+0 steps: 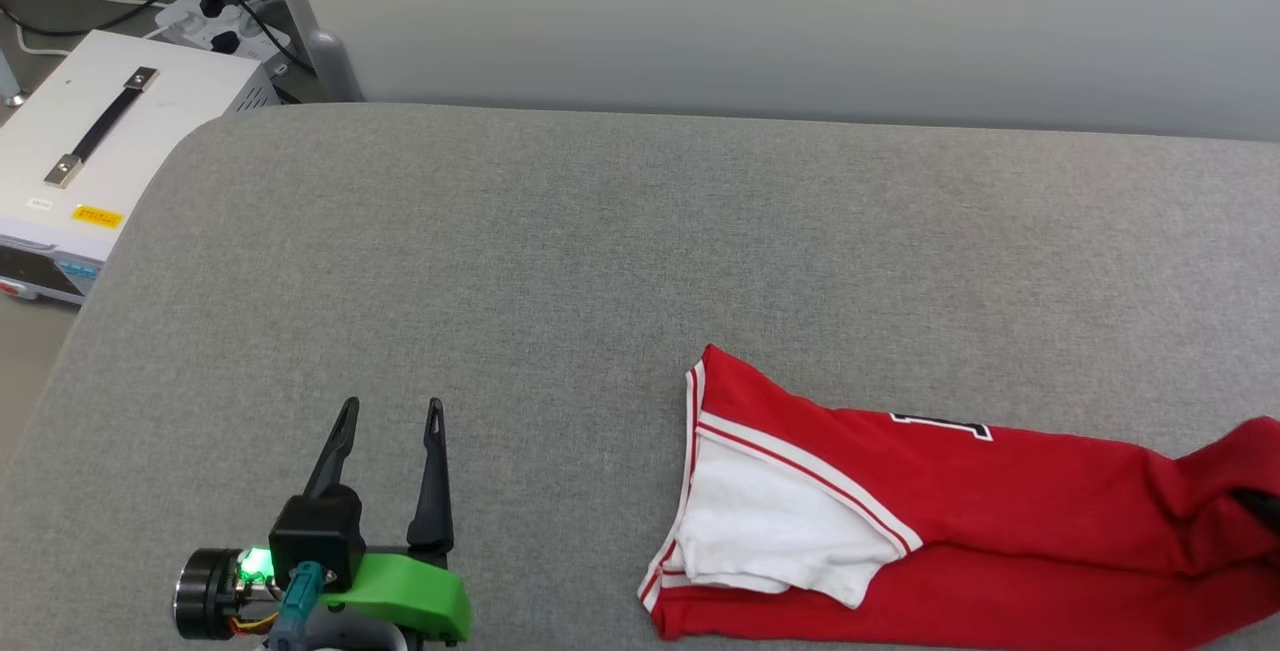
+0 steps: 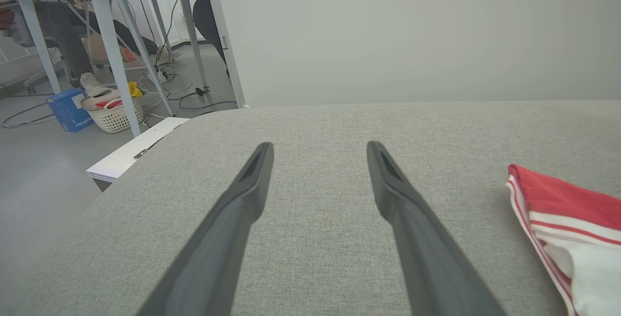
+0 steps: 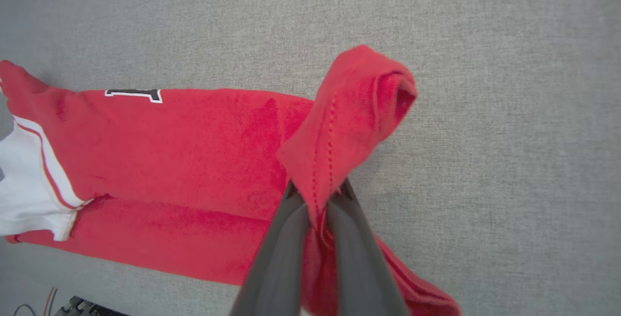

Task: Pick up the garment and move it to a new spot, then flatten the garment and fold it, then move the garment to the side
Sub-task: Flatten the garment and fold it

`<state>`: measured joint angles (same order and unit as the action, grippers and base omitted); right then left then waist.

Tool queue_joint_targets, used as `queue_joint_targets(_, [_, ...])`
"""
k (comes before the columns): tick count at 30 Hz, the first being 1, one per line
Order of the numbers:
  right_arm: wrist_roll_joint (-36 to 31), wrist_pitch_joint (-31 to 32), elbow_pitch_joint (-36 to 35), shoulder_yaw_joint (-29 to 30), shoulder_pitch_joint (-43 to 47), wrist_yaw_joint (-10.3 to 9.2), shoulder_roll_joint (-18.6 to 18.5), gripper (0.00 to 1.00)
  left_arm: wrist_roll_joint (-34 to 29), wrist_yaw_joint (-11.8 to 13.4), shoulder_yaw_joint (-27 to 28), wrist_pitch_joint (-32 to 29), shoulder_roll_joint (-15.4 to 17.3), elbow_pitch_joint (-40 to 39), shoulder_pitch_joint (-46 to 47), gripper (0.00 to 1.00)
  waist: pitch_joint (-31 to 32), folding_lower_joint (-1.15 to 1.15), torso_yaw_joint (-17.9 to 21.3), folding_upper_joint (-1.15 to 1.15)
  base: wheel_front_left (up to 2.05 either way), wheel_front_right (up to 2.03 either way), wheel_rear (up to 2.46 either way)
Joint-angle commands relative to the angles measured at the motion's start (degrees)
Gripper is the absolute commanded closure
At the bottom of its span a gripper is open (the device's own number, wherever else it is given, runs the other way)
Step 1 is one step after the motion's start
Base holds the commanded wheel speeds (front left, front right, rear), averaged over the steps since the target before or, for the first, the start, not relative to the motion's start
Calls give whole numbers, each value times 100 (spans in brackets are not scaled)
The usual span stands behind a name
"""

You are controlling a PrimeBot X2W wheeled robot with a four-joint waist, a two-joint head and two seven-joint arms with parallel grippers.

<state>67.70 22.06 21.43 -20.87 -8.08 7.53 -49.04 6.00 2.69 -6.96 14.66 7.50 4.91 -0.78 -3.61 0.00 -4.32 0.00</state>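
1. A white box [image 1: 100, 131] with a black handle sits on the floor, far left.
2. The left gripper [image 1: 392, 409] hangs over the grey cushion [image 1: 600, 231], fingers wide apart, holding nothing.
3. The garment [image 1: 1000, 501] lies folded in a long strip on the cushion, to the right.
4. The right gripper [image 3: 318, 191] pinches a red fold of it tight.

My left gripper [image 1: 392, 409] has two long, dark fingers [image 1: 433, 476] that taper to narrow tips, each with a slim slot near the end. At their base sit a black block [image 1: 315, 531] and a bright green curved cover [image 1: 410, 599]. A small green light [image 1: 255, 563] glows by a black cylinder [image 1: 200, 594], with a teal plug [image 1: 300, 599] and orange and yellow wires [image 1: 255, 623] below. My right gripper [image 3: 318, 191] has matte dark grey fingers.
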Motion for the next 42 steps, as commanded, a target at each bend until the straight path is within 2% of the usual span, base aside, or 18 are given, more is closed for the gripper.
queue_joint_targets(1, [55,65,-269,-48,80,-4,-9,100,-45,-38,34,34,-35,11,-108,0,29,0,19,0,0,0,0])
queue_joint_targets(7, [-88,448,-1433,-258,13,-4,22,100,-121,-93,91,34,-121,15,-108,0,-16,0,33,0,0,0,0])
queue_joint_targets(12, [-439,872,-1951,-584,-391,-4,347,100,-182,-150,80,34,-196,29,7,0,-151,0,-25,0,0,0,0])
queue_joint_targets(16, [-728,1133,-2035,-940,-869,-4,717,100,-229,-194,69,34,-235,51,119,0,-268,0,-100,0,0,0,0])
queue_joint_targets(27, [-1182,1251,-1536,-2247,-2188,-4,1747,100,-292,-248,71,34,-328,84,342,0,-553,0,-260,0,0,0,0])
queue_joint_targets(31, [-1426,1084,-1175,-2705,-2500,-4,1901,100,-305,-260,56,34,-355,97,428,0,-661,0,-316,0,0,0,0])
queue_joint_targets(37, [-1424,709,-389,-3158,-2583,-4,2155,100,-313,-262,47,34,-388,115,529,0,-770,0,-350,0,0,0,0])
queue_joint_targets(42, [-1369,309,2,-3455,-2636,-4,2258,100,-323,-264,65,34,-403,144,530,0,-741,0,-307,0,0,0,0])
